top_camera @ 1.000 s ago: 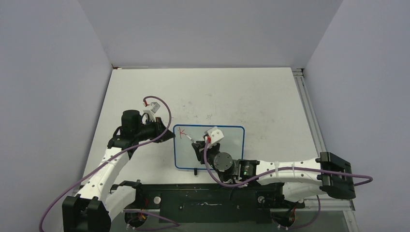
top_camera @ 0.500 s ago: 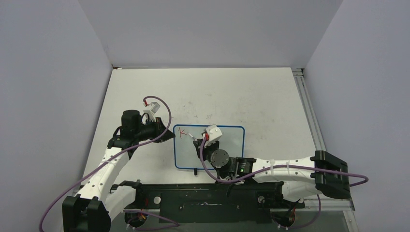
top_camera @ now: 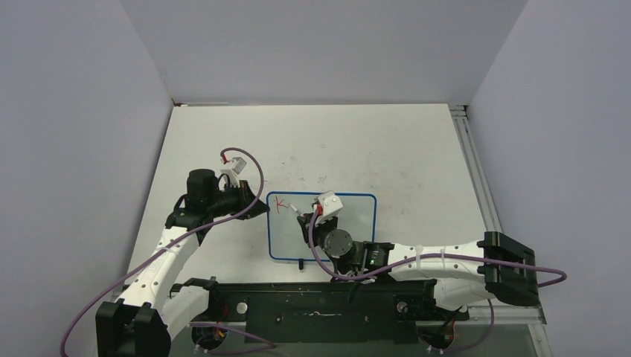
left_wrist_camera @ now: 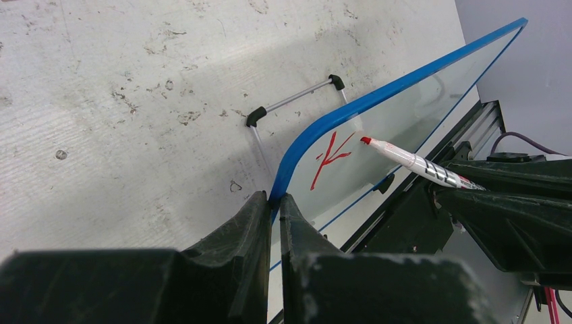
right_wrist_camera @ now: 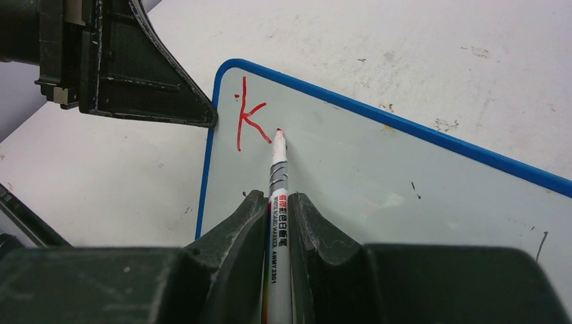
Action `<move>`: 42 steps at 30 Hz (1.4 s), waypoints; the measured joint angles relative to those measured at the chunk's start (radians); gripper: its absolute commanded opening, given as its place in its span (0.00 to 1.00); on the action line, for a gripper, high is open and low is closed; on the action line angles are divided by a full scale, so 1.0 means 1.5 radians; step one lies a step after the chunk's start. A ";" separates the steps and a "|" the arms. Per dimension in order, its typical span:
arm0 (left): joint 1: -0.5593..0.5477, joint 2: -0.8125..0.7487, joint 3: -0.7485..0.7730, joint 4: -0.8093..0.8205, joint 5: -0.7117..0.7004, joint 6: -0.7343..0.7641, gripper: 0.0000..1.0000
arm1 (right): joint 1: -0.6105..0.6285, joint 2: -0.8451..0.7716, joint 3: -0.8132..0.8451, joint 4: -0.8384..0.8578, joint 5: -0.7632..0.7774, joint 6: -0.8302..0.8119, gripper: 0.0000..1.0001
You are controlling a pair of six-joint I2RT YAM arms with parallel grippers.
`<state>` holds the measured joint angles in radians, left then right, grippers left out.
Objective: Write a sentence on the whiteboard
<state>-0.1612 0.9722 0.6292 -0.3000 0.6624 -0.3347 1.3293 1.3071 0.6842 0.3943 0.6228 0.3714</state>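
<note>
Nearest edge: black mounting rail (top_camera: 312,305) with both arm bases bolted on. Right arm (top_camera: 439,260) runs low from the near right toward centre. The right gripper (right_wrist_camera: 278,202) is clamped tight on a whiteboard marker (right_wrist_camera: 277,165), with the barrel pinched between both fingers and the red tip pointing far-left. Just beyond the rail, roughly centre of the table (top_camera: 402,149), sits the whiteboard (top_camera: 357,216): blue rounded frame, long edges running left-right, one small black clip (top_camera: 300,262) visible on its near edge. Board surface is blank apart from a single red K (right_wrist_camera: 248,121) in the far-left corner. Marker tip sits just right of the K's lower leg; touching the surface or just off it, can't tell. Left arm (top_camera: 160,256) comes up from the near-left base. The left gripper (left_wrist_camera: 275,202) is pressed together on the board's blue frame at that far-left corner, one finger either side of the edge. The board is tipped up, with its far edge raised. Behind and under the board, a thin metal bar with black corner pieces is part of its stand. Farther out the table is scuffed white with grey specks. An aluminium rail (top_camera: 476,171) runs along its right edge, with plain grey walls (top_camera: 320,44) behind.
</note>
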 measured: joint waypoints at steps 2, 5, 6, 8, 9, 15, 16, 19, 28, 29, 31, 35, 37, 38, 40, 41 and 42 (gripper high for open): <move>0.000 0.000 0.000 0.000 0.000 0.001 0.00 | 0.000 0.000 0.000 -0.002 0.000 0.006 0.05; 0.000 0.000 0.000 0.000 0.000 0.001 0.00 | 0.000 0.000 0.000 -0.004 0.000 0.013 0.05; 0.000 0.000 0.000 0.000 0.000 0.001 0.00 | 0.000 0.000 0.000 -0.005 0.000 0.017 0.05; 0.000 0.000 0.000 0.000 0.000 0.002 0.00 | 0.002 0.000 -0.001 -0.006 0.001 0.022 0.05; 0.000 0.000 0.000 0.000 0.000 0.001 0.00 | 0.005 0.000 -0.001 -0.006 0.001 0.025 0.05; 0.000 0.000 0.000 0.000 0.000 0.002 0.00 | 0.019 0.000 -0.010 -0.016 0.006 0.040 0.05; 0.000 0.000 0.000 0.000 0.000 0.002 0.00 | 0.021 0.000 -0.010 -0.020 0.007 0.042 0.05; 0.000 0.000 0.000 0.000 0.000 0.002 0.00 | 0.027 0.000 -0.012 -0.025 0.012 0.045 0.05; -0.001 0.000 0.000 0.000 0.000 0.002 0.00 | 0.038 -0.005 -0.012 -0.029 0.019 0.030 0.05; -0.001 0.000 0.000 0.000 0.000 0.002 0.00 | 0.039 -0.007 -0.012 -0.028 0.019 0.026 0.05; -0.001 0.000 0.000 0.000 0.000 0.002 0.00 | 0.040 -0.011 -0.011 -0.028 0.019 0.019 0.05; -0.001 0.000 0.000 0.000 0.000 0.002 0.00 | 0.039 -0.013 -0.001 -0.022 0.020 0.003 0.05; -0.001 0.000 0.000 0.000 0.000 0.002 0.00 | 0.037 -0.013 0.003 -0.016 0.021 -0.004 0.05; -0.001 0.000 0.000 0.000 0.000 0.002 0.00 | 0.034 -0.013 0.004 -0.013 0.021 -0.007 0.05; -0.001 0.000 0.000 0.000 0.000 0.002 0.00 | 0.030 -0.012 0.005 -0.008 0.021 -0.014 0.05; -0.001 0.000 0.000 0.000 0.000 0.002 0.00 | 0.028 -0.012 0.006 -0.007 0.021 -0.016 0.05; -0.001 0.000 0.000 0.000 0.000 0.002 0.00 | 0.025 -0.012 0.008 -0.006 0.021 -0.018 0.05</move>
<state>-0.1619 0.9718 0.6292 -0.3004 0.6628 -0.3325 1.3674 1.2888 0.6956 0.3855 0.6544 0.3443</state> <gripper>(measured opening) 0.062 0.157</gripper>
